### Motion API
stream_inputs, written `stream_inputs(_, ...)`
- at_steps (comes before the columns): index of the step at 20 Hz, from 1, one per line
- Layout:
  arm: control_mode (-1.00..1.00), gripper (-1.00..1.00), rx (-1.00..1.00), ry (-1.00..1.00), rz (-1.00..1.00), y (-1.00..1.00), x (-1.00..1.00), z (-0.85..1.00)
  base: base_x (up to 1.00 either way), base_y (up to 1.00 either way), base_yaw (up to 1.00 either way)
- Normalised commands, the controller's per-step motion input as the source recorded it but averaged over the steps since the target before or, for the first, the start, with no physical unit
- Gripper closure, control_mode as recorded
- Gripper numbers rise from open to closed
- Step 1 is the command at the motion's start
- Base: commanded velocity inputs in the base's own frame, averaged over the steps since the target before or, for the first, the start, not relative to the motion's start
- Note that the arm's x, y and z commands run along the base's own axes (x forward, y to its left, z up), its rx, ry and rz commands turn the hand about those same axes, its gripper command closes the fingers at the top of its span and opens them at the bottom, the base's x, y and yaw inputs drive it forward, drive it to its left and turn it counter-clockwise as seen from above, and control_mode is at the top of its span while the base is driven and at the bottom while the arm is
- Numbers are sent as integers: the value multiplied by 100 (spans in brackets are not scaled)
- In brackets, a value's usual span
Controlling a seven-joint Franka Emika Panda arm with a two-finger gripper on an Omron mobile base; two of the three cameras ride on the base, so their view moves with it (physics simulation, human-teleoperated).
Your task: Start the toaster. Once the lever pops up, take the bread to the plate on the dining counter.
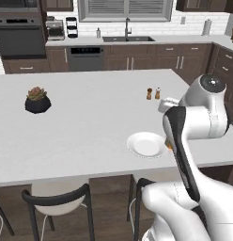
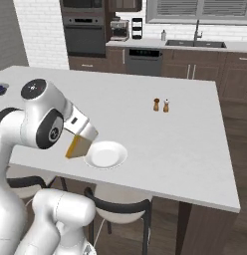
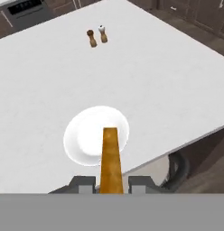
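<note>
The gripper (image 3: 111,184) pinches the bread (image 3: 110,158) edge-on between narrow fingers, just above the plate's (image 3: 82,135) near rim on the counter (image 3: 50,81); light, stiff and crumbly, I'd guess, so it's best held lightly across its flat faces.

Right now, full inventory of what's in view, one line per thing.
bread: 1, tan with brown crust, edge-on in the jaws, over the near rim of the plate
plate: 1, white, near edge of the dining counter
dining counter: 1, white top, dark base
shakers: 2, one brown, one lighter, mid-counter, side by side
potted plant: 1, dark pot, reddish-green leaves, left on the counter
chairs: 3, black frame, white seat, tucked under near edge
wall oven: 1, dark, back left
sink and tap: 1, back counter under window
coffee machine: 1, silver-black, back counter
gripper: 1, dark jaws shut on the bread
</note>
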Motion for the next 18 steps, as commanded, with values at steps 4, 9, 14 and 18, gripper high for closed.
stream_inputs(4, -100, 100, 13, 0, 0, -3, 100, -59, 0, 0, 0)
stream_inputs(9, -100, 100, 8, -1, 0, -21, 90, -76, 0, 0, 0)
stream_inputs(14, -100, 100, 5, -2, 0, -14, 81, -57, 0, 0, 0)
stream_inputs(18, -100, 100, 5, 0, 0, 0, 61, -50, 0, 0, 0)
